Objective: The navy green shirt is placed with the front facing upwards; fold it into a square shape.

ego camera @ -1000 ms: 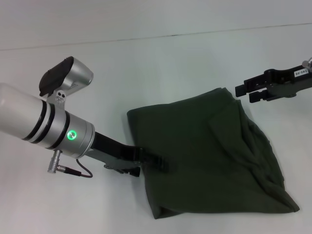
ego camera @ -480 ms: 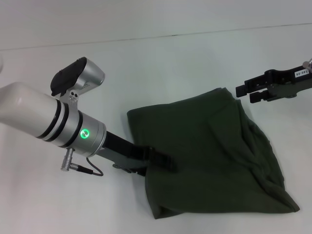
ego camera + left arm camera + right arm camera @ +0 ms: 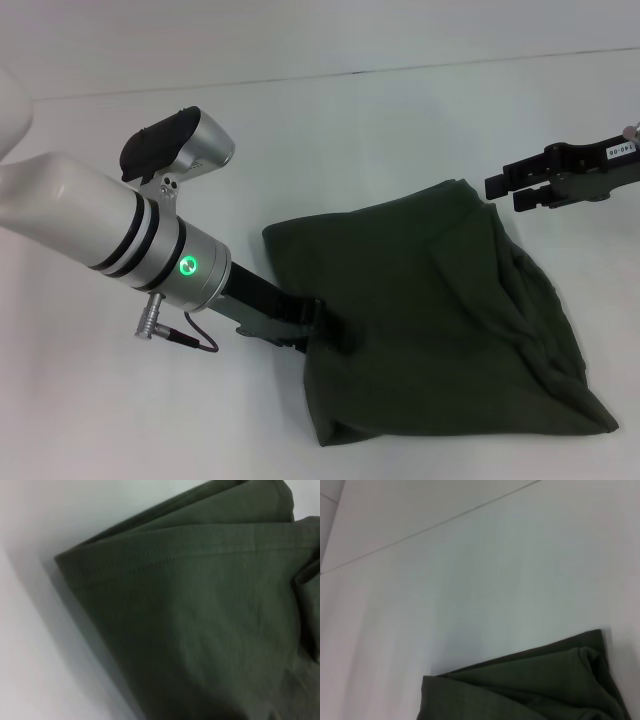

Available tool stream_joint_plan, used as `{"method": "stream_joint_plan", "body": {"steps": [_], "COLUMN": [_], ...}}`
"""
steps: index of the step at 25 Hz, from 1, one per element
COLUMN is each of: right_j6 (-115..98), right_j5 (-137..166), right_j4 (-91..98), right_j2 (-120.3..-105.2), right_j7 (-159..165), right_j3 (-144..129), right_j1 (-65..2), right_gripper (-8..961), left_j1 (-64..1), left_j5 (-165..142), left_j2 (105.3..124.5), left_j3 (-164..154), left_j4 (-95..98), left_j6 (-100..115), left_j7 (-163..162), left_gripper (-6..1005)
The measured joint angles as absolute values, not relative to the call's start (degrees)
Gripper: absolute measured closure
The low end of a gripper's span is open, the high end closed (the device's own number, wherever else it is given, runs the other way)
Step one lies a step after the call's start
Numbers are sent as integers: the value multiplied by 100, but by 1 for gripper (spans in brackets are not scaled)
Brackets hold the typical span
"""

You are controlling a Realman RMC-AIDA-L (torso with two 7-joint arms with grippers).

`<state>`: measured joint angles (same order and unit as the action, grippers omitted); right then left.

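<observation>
With the navy green shirt (image 3: 430, 320) lying folded and rumpled at the counter (image 3: 330, 130)'s 5 o'clock, the left pincer (image 3: 325, 325), spread indiscernible, should press flat along the 9 o'clock edge, while the partly open right pincer (image 3: 500, 192) idles at 2 o'clock.

We see a plain white worktop (image 3: 300, 130) crossed by a thin seam at the far side; the navy green shirt (image 3: 440, 320) lies folded directly on it.
</observation>
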<state>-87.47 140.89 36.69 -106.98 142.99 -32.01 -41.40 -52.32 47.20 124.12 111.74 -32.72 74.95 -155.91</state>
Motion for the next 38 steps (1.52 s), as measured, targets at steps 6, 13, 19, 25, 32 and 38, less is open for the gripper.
{"method": "stream_joint_plan", "body": {"steps": [6, 13, 19, 25, 32, 38], "right_j6": [-8735, -8745, -8731, -8731, -8734, -8753], "right_j5": [14089, 14089, 14089, 14089, 14088, 14086], "right_j4": [3661, 3655, 3655, 3656, 3647, 3648], "right_j2": [-10694, -10696, -10696, -10696, -10713, -10720], "right_j7": [14290, 14290, 14290, 14293, 14314, 14340], "right_j3": [-3199, -3199, -3199, -3195, -3190, -3182], "right_j1": [-4139, -4140, -4140, -4140, -4140, -4140], "right_gripper": [324, 324, 324, 324, 324, 324], "left_j1": [-5235, -5229, -5239, -5139, -4798, -4486], "left_j5": [4720, 4720, 4720, 4719, 4503, 4027], "left_j2": [12409, 12409, 12408, 12322, 12067, 11855], "left_j3": [11164, 11151, 11084, 11113, 11150, 11657], "left_j4": [-3262, -3277, -3290, -3538, -4060, -4230], "left_j6": [7489, 7504, 7573, 7860, 8107, 8217], "left_j7": [-15648, -15653, -15641, -15602, -15830, -15897], "left_gripper": [527, 738, 789, 829, 843, 845]}}
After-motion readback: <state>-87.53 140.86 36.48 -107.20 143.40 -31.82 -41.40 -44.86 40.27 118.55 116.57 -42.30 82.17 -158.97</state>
